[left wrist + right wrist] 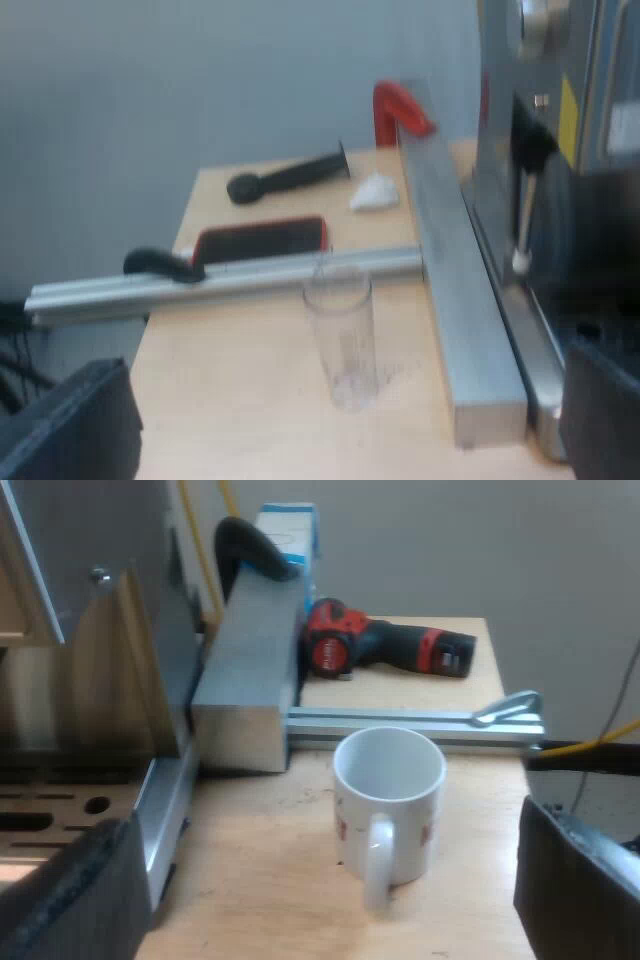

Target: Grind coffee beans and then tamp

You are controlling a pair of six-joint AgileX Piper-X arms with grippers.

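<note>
A clear measuring glass (342,338) stands upright on the wooden table (230,400), close in front of my open left gripper (340,440), which holds nothing. Beyond it, past a metal rail (230,280), a black tool with a knob end (288,175), which looks like the tamper, lies on its side by a red-edged black mat (262,238). The espresso machine (560,150) stands beside the glass, its steam wand (524,225) hanging down. A white mug (390,790) stands just ahead of my open, empty right gripper (325,925), handle towards me, near the machine's base (80,770).
A thick metal bar (455,270) runs along the machine, held by a red clamp (400,108). A white crumpled scrap (375,192) lies near it. Behind the mug are a rail (410,725) with a lever (505,708), a red and black drill (385,648) and a blue-white box (290,530).
</note>
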